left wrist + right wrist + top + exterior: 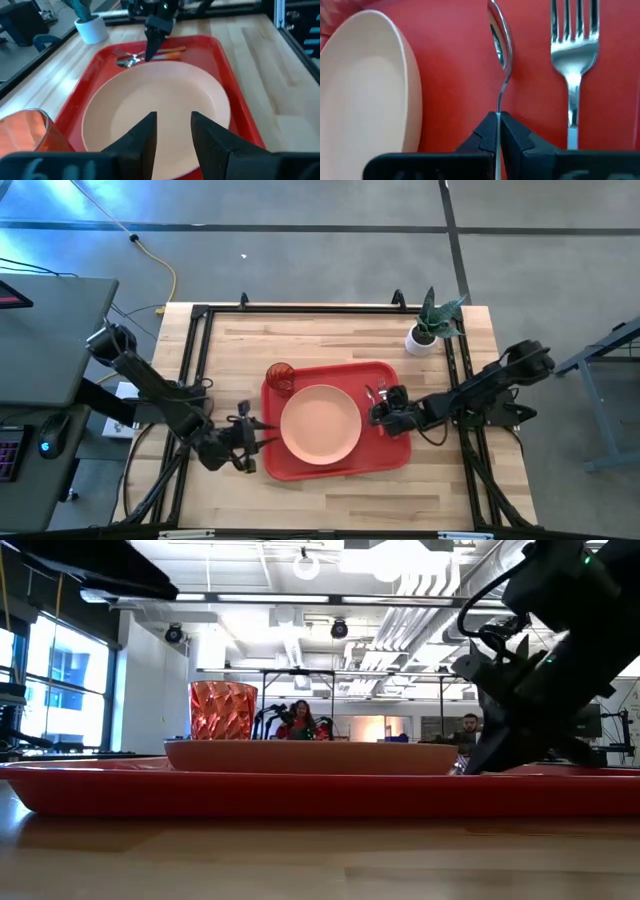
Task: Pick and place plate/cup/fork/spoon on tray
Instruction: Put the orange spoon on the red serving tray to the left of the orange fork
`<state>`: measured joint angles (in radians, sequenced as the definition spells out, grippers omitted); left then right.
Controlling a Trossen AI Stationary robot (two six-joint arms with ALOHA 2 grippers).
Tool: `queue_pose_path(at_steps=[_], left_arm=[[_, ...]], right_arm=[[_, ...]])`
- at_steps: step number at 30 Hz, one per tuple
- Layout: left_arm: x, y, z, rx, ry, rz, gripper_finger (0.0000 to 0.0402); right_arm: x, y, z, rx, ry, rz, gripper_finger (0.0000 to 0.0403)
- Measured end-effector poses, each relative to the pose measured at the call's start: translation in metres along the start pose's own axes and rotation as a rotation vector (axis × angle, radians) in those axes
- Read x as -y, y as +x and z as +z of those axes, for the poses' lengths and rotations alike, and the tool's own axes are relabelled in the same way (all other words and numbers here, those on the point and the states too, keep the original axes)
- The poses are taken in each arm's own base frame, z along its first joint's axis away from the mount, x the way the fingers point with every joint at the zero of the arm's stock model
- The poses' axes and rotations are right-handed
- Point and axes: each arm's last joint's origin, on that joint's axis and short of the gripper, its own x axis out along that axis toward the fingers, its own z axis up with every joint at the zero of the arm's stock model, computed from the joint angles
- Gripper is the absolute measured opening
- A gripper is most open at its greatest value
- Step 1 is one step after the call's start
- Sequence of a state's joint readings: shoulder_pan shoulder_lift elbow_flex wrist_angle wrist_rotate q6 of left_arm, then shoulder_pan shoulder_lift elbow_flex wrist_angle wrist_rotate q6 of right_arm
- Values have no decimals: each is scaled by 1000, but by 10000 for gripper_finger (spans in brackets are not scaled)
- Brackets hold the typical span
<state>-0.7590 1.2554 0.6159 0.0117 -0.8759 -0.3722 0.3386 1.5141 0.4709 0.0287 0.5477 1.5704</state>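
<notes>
The right end effector (498, 131) is clenched on the orange-handled metal spoon (499, 45), setting it beside the silver-tined fork (574, 50) at 3 o'clock of the round peach plate (320, 423) on the red rectangular tray (392, 455). Next it likely releases and lifts clear. The left end effector (172, 131) waits at 9 o'clock, fingers spread and empty.

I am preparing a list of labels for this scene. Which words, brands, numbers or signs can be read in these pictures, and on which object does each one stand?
None can be read with confidence.
Pale marks, perhaps digits, on the dark housing of the left end effector: too blurred to read.
Large red rectangular plastic tray, round peach-pink plate, translucent red-orange cup, silver spoon with orange handle, silver fork, white plant pot: no text visible.
</notes>
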Motion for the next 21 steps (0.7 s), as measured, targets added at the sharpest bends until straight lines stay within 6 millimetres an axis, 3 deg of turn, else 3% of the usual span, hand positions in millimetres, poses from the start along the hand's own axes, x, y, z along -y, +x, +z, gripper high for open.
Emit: queue_pose_path(at_steps=[10, 17, 21], left_arm=[[-4, 16, -4, -44, -10, 6, 106], [-2, 16, -6, -92, 7, -82, 106], [-5, 17, -5, -117, 31, -115, 106]], right_arm=[[-1, 3, 0, -35, 39, 6, 13], [-4, 1, -1, -8, 26, 35, 89], [-19, -7, -1, 68, -47, 41, 123]])
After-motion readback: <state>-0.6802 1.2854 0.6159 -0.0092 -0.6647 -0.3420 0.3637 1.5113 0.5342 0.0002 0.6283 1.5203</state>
